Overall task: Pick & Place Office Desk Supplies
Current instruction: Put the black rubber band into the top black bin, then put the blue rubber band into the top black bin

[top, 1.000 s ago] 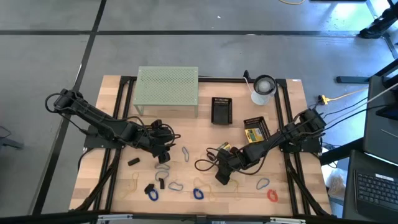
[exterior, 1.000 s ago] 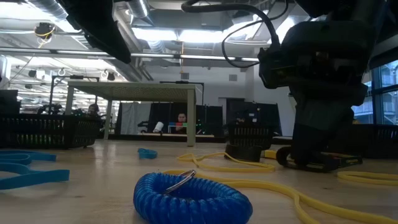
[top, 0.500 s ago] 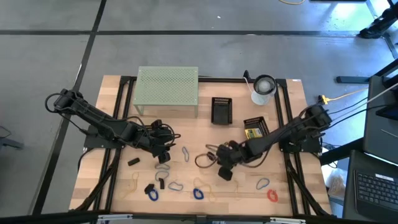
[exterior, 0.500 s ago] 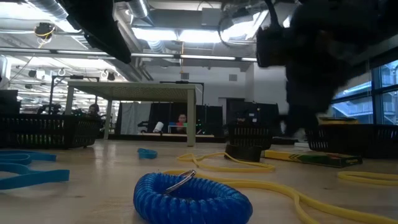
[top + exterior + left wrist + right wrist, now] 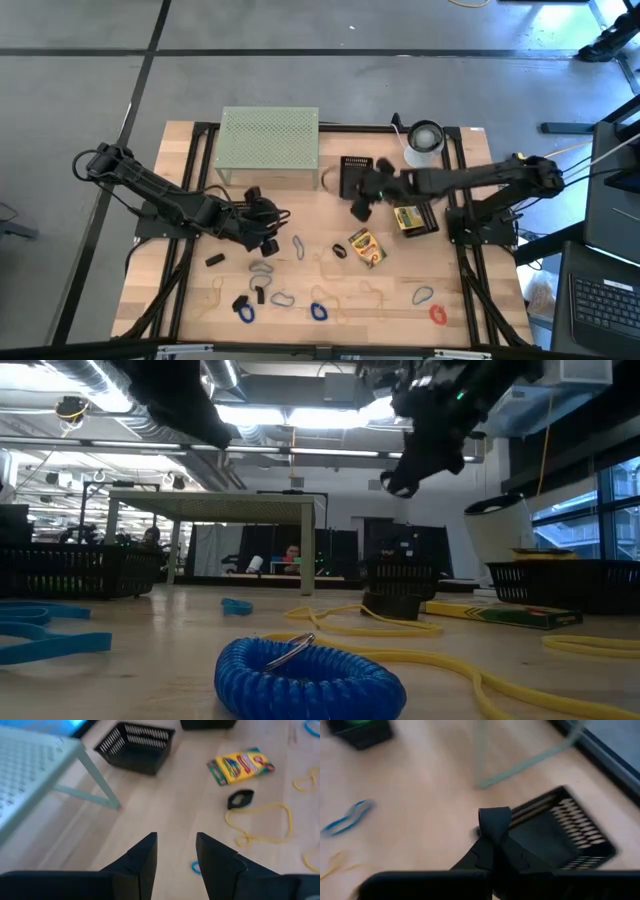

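Observation:
My right gripper (image 5: 360, 206) hangs in the air by the black basket (image 5: 356, 176), shut on a small black clip (image 5: 495, 818). My left gripper (image 5: 176, 846) stands open and empty over the left middle of the table (image 5: 268, 236). One crayon box (image 5: 366, 247) lies flat mid-table with a black clip (image 5: 241, 799) beside it. A second crayon box (image 5: 408, 215) lies further right. Blue loop clips (image 5: 318, 312), a red one (image 5: 437, 314) and tan rubber bands (image 5: 260, 822) lie along the near half. My right gripper pinches the small black clip between its two shut fingers (image 5: 487, 847), at their free ends. The clip's rounded end (image 5: 495, 812) sticks out past the tips. The fingers slant down toward the table's left. The clip is lifted clear of the table, beside the basket's rim.
The pale-green mesh stand (image 5: 269, 140) stands at the far left, its legs (image 5: 100, 785) close to my left gripper. A white cup-like thing with a black rim sits at the far right. A blue coiled loop (image 5: 305, 675) lies near the front edge.
My right gripper has risen from the near middle of the table and swung toward the far edge, to the black basket, carrying the small black clip. The crayon box it stood over now lies uncovered.

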